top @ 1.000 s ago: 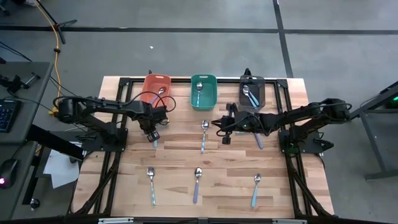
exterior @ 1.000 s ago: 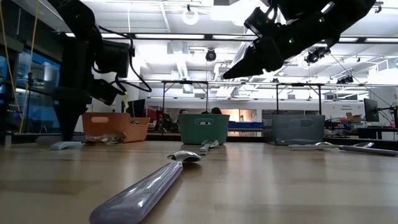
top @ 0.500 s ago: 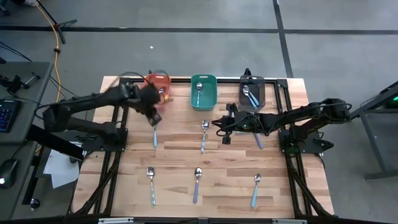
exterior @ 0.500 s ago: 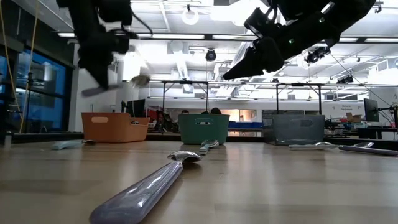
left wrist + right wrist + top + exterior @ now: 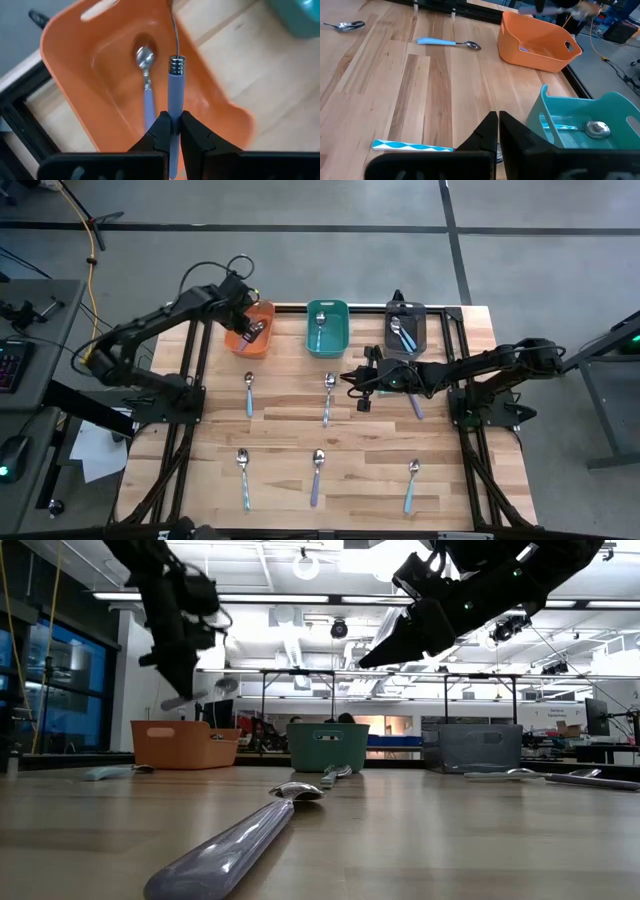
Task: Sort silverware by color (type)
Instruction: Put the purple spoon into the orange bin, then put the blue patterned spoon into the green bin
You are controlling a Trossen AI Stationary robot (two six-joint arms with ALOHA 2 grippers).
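My left gripper hangs over the orange bin, shut on a purple-handled spoon. Another purple-handled spoon lies in that bin. My right gripper hovers above the table's middle, right of the middle spoon, shut and empty. Several more spoons lie flat on the wood: one light blue, one teal-striped, one purple, and three in the near row. The teal bin and the grey bin each hold spoons. My left gripper pinches the spoon's purple handle between its two fingers, which lie across it from above. The spoon is lifted clear over the orange bin. In the low view it slants below the gripper, bowl end toward the right.
The three bins stand in a row at the table's far edge. Bare wood shows between the two rows of spoons and near the left edge. A teal-striped handle lies just before my right gripper. Black frame rails run along the far edge.
My left gripper rose from the table beside the light blue spoon, carrying the purple-handled spoon clear of the wood, and swung toward the far edge until it was over the orange bin. The light blue spoon stayed on the table.
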